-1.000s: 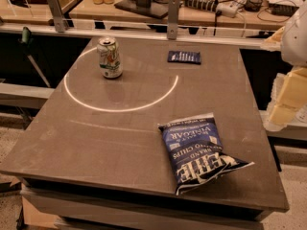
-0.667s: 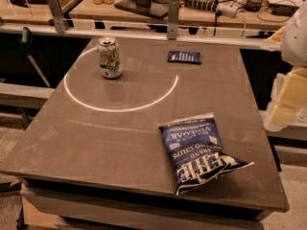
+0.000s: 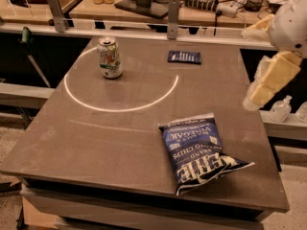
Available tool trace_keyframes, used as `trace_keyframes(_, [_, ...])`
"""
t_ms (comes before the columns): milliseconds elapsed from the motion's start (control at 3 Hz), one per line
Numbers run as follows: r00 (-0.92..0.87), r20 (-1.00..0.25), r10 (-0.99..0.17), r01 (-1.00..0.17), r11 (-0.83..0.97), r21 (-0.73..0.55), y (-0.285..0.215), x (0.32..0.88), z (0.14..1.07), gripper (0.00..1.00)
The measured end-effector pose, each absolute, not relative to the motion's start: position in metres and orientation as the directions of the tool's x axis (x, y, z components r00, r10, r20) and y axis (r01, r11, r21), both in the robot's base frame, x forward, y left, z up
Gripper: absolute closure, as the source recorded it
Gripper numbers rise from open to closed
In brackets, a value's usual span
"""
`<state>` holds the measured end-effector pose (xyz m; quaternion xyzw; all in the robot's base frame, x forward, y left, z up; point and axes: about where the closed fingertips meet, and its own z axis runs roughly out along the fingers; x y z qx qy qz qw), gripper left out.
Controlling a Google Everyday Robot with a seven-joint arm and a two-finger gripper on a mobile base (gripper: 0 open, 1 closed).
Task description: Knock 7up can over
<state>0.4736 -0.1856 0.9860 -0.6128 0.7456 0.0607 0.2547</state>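
Only the arm has shifted, slightly leftward at the right edge. Hand (image 3: 261, 91) hangs beside the desk (image 3: 96, 143), open. 7up can (image 3: 110, 57) upright, upper left, well apart. Knock not begun; whole reach remains.

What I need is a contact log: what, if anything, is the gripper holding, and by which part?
Nothing: the gripper hangs off the table's right edge, apart from the upright 7up can.
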Motion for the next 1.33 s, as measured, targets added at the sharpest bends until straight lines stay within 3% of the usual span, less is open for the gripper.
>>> trace_keyframes(333, [-0.084, -0.660, -0.746, -0.952, 0.257, -0.169, -0.125, 0.499, 0.999, 0.00])
trace_keyframes(667, [-0.066, -0.743, -0.666, -0.958, 0.251, -0.140, -0.097, 0.498, 1.016, 0.00])
trace_keyframes(1333, [-0.111, -0.756, -0.645, -0.942, 0.311, -0.127, -0.094, 0.502, 1.003, 0.00])
